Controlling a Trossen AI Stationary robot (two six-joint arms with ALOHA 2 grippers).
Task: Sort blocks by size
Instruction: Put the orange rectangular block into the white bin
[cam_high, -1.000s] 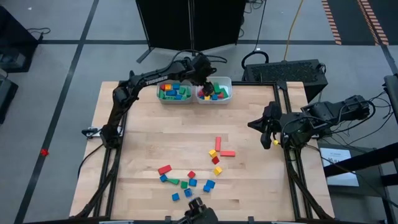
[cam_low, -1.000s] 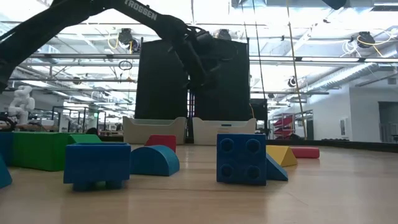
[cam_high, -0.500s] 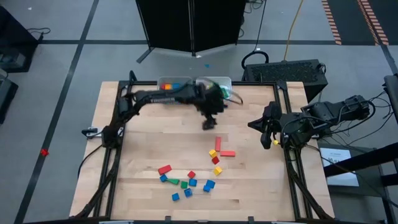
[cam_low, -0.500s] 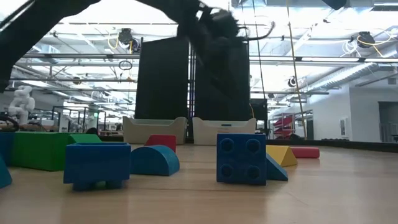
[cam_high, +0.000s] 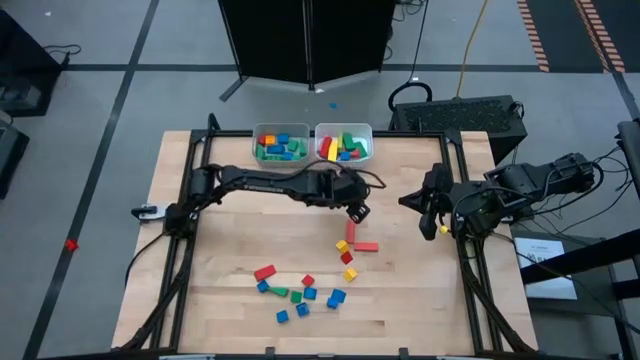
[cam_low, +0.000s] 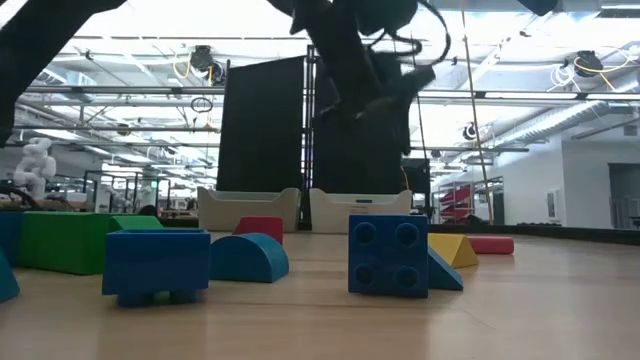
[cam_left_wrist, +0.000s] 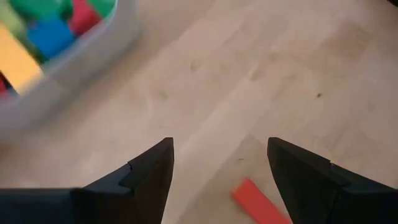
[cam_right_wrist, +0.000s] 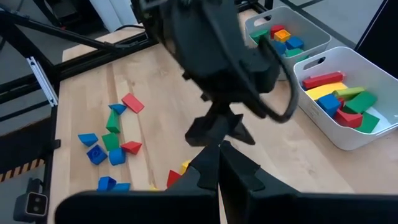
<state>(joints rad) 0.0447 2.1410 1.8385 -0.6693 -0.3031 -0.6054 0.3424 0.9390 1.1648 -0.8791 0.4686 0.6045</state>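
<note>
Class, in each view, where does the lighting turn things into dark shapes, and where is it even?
Low view: bright ceiling lights backlight the left arm, a black silhouette; the blue block in front is well lit. Left wrist view: the left gripper shows dark against the pale table. High view: even light, no glare.

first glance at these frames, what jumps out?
The left arm stretched across the table's middle, its open left gripper hovering empty just above the red bar. Behind it, two pale bins at the far edge, already holding coloured blocks. Near the front edge, a loose scatter of small blocks; the right gripper waits at the right side.
</note>
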